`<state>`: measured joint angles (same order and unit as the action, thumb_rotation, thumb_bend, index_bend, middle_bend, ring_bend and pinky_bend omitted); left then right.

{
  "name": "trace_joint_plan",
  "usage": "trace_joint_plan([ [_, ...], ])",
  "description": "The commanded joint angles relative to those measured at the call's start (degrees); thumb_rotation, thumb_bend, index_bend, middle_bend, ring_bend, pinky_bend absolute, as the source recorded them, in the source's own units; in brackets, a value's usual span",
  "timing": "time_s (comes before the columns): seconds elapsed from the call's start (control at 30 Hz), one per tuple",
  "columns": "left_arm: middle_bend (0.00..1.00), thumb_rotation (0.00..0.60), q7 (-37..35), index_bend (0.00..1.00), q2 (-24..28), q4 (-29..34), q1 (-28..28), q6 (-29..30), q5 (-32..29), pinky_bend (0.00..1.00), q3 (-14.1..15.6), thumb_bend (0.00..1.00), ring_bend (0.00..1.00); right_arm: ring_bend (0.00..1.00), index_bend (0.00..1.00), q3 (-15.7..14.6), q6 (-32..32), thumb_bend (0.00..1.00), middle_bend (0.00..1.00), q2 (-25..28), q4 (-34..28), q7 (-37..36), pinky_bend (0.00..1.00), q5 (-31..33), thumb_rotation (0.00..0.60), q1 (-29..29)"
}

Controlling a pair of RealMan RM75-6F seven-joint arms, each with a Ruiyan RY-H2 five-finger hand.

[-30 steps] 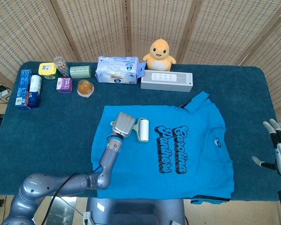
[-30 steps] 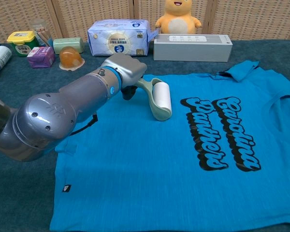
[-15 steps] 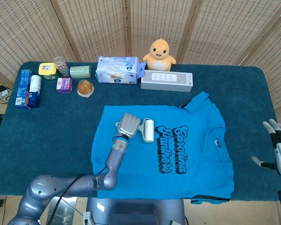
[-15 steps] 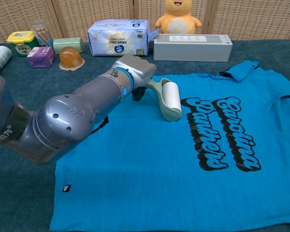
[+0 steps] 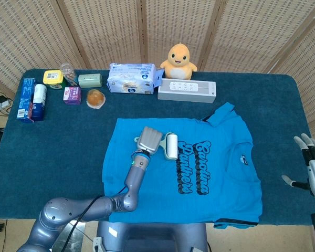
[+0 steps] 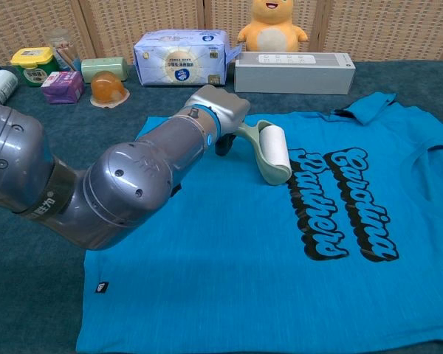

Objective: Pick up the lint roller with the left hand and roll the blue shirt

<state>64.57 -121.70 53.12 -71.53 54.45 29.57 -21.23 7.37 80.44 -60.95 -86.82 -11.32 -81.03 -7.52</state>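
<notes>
The blue shirt (image 5: pixel 199 173) (image 6: pixel 280 265) lies flat on the dark blue table, its black lettering (image 5: pixel 194 163) running down the middle. My left hand (image 5: pixel 148 140) (image 6: pixel 220 109) grips the pale green handle of the lint roller. The roller's white head (image 5: pixel 171 146) (image 6: pixel 275 151) rests on the shirt, right at the left edge of the lettering. My right hand (image 5: pixel 311 165) hangs off the table's right edge with fingers spread, holding nothing; the chest view does not show it.
Along the back stand a tissue pack (image 5: pixel 131 78), a yellow plush duck (image 5: pixel 179 60), a white power strip (image 5: pixel 187 91), and several small jars and boxes (image 5: pixel 73 89) at the left. A blue box (image 5: pixel 26 100) lies near the left edge.
My left hand has pushed the lint roller to the right across the shirt, from left of the lettering up to its edge. The right hand has not moved.
</notes>
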Motion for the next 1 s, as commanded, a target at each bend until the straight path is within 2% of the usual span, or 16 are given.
trace_joint_plan([
  [0.03, 1.00, 0.600, 0.2, 0.86, -0.6, -0.6, -0.6, -0.2, 0.0, 0.99, -0.4, 0.70, 0.80, 0.00, 0.06, 0.1, -0.1, 0.00, 0.00, 0.0, 0.1, -0.2, 0.00, 0.1, 0.600, 0.0],
  [0.5, 1.00, 0.600, 1.3, 0.86, -4.0, -4.0, -3.9, -0.3, -0.5, 0.99, -3.1, 0.70, 0.80, 0.00, 0.06, 0.0, -0.4, 0.00, 0.00, 0.3, 0.2, -1.0, 0.00, 0.1, 0.600, -0.1],
  [0.7, 1.00, 0.600, 1.9, 0.86, -5.3, -6.4, -6.1, -0.9, -0.9, 0.99, -5.1, 0.70, 0.80, 0.00, 0.06, 0.1, -0.4, 0.00, 0.00, 0.3, 0.2, -1.2, 0.00, 0.2, 0.600, -0.1],
  [1.0, 1.00, 0.600, 1.0, 0.86, -7.5, -9.2, -8.0, -1.7, 1.1, 0.99, -5.3, 0.70, 0.80, 0.00, 0.06, 0.0, -0.6, 0.00, 0.00, 0.3, 0.2, -0.9, 0.00, 0.3, 0.600, -0.1],
])
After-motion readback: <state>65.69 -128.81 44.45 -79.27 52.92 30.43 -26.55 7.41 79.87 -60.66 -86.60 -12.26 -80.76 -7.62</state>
